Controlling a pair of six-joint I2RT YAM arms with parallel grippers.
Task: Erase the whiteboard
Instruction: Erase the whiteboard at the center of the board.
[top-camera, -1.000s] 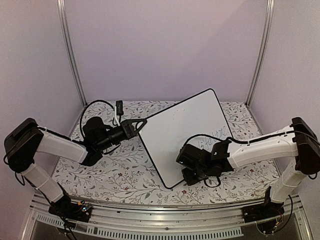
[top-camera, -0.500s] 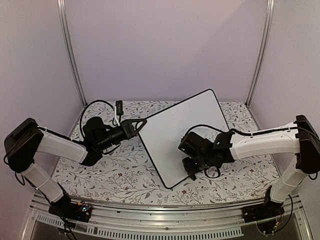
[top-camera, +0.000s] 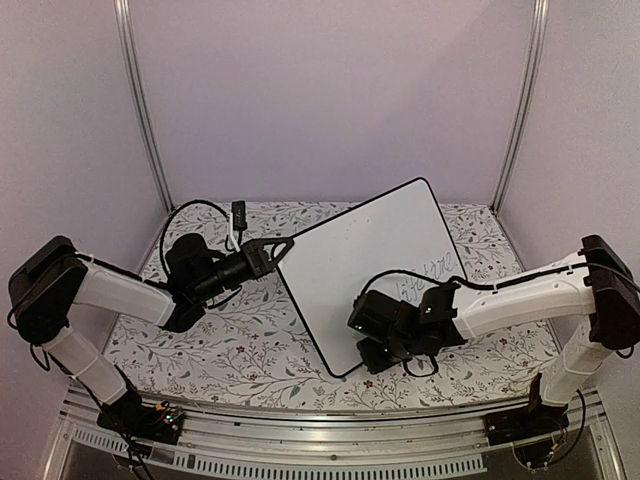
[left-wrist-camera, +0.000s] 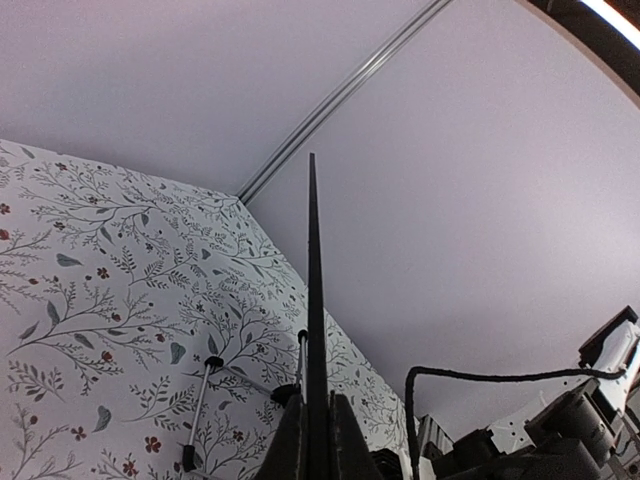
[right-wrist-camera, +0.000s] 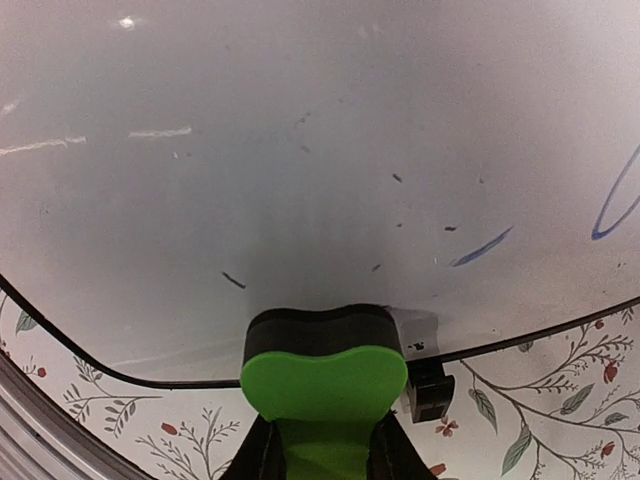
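Barely visible right fingers (right-wrist-camera: 258, 455), green eraser (right-wrist-camera: 325, 385) against whiteboard (top-camera: 360, 260)

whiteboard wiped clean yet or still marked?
Still marked: blue marker strokes show on the whiteboard near the green eraser.

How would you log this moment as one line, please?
left claw: shut on whiteboard edge | right claw: shut on green eraser, at board's near edge | blue marks not yet erased

The light is soft, even and lilac-tinted with only weak shadows, a bright strip lamp (left-wrist-camera: 612, 14) burns in the left wrist view's top corner, small glare streaks lie on the whiteboard (right-wrist-camera: 150, 131), and both wrist views bow at the edges.
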